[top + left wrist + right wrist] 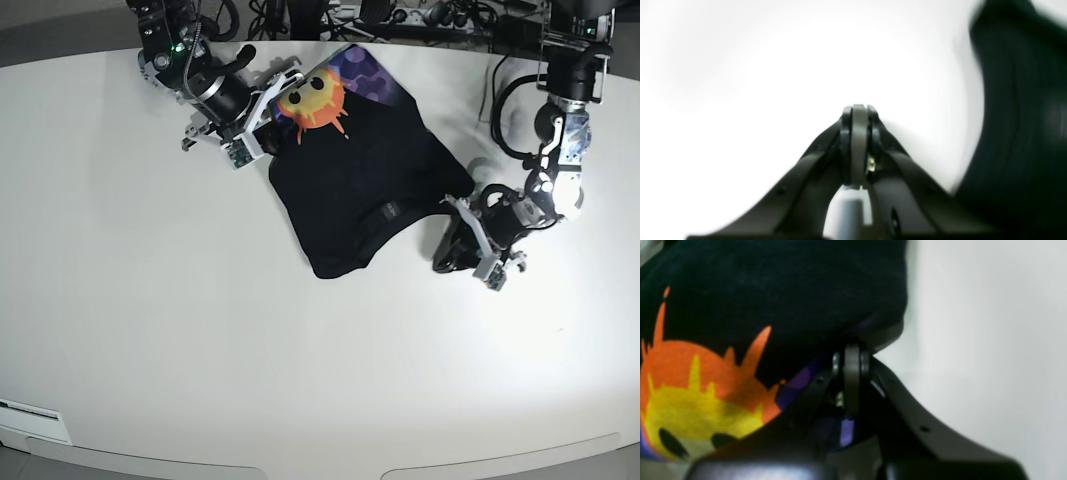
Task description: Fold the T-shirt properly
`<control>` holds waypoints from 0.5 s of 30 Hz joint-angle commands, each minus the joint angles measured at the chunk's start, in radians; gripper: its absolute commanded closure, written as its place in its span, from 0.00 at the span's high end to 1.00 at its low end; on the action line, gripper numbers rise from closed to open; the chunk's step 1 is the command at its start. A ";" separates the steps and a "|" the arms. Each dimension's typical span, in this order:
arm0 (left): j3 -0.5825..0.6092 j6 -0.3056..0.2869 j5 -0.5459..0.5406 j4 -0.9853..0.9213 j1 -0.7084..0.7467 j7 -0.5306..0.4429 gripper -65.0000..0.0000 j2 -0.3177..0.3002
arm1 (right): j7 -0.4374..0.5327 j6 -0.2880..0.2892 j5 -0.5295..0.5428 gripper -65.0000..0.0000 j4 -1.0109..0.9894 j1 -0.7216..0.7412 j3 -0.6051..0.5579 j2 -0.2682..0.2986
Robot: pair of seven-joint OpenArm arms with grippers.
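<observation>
Pale tabletop point(180, 330): your right gripper point(268, 150), clenched, at the black T-shirt's point(350, 180) printed-side edge; your left gripper point(859, 108), closed and empty, beside its opposite edge.

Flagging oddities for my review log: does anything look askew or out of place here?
The black T-shirt lies askew, slanted across the table, its near edge curving inward and part of the sun print showing at the far end.

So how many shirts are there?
1: the black shirt, on the table between the two arms. Another underneath would be hidden.
</observation>
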 commanded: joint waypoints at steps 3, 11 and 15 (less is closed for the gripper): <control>-0.007 -0.007 -0.017 0.010 -0.058 0.026 0.00 0.044 | 0.022 0.007 -0.059 0.00 0.038 -0.001 -0.001 -0.033; -0.090 -0.007 -0.454 0.306 -0.136 0.557 0.00 -0.094 | 0.023 -0.093 -0.164 0.00 0.037 0.199 0.000 -0.014; -0.246 -0.007 -0.916 0.530 -0.044 0.949 0.00 -0.220 | -0.026 -0.087 -0.164 0.00 0.037 0.271 0.000 -0.013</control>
